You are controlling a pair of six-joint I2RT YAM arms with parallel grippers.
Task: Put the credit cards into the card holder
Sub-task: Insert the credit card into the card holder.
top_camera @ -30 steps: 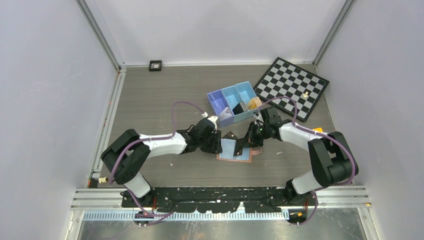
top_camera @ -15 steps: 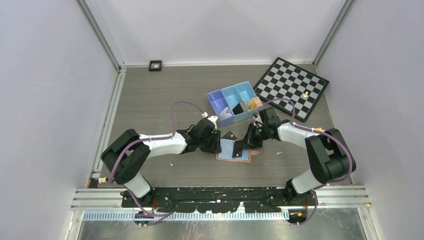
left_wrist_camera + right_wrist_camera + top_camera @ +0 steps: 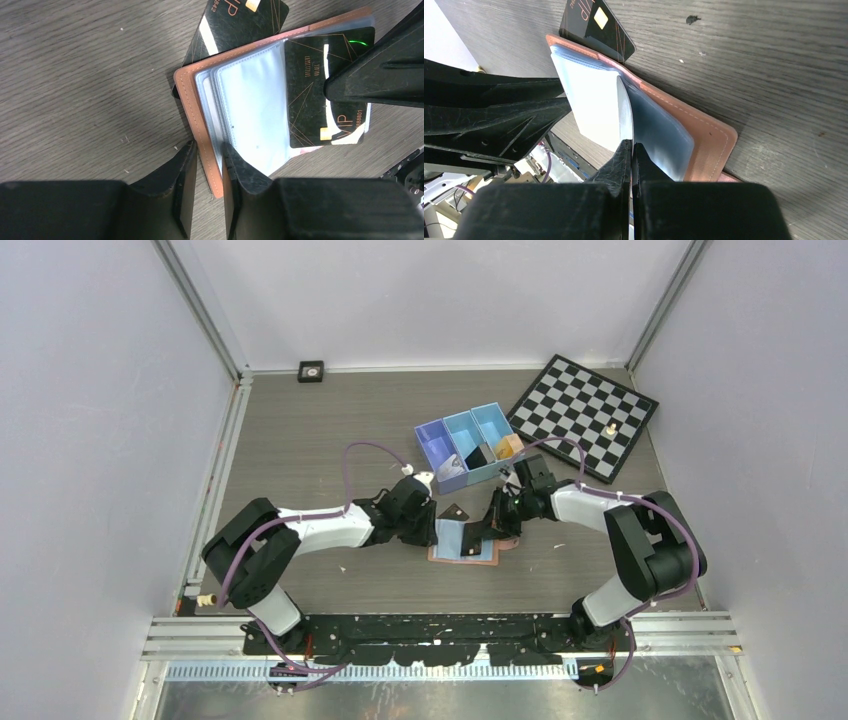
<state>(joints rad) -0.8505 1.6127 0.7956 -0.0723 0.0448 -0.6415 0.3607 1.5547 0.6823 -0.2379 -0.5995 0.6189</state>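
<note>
The card holder lies open on the table, tan cover down and clear sleeves up; it also shows in the left wrist view and the right wrist view. My left gripper is closing on its left cover edge. My right gripper is shut on a black credit card and holds it tilted over the right-hand sleeves. A second black card lies flat, partly under the holder's far edge. A third black card stands in the bin.
A three-compartment blue bin stands just behind the holder, with a tan block in its right compartment. A chessboard with one small piece lies at the back right. A small black square sits at the back wall.
My right gripper has moved slightly left with the black card, keeping it over the open holder. The holder has shifted slightly left. My left gripper has hardly moved.
</note>
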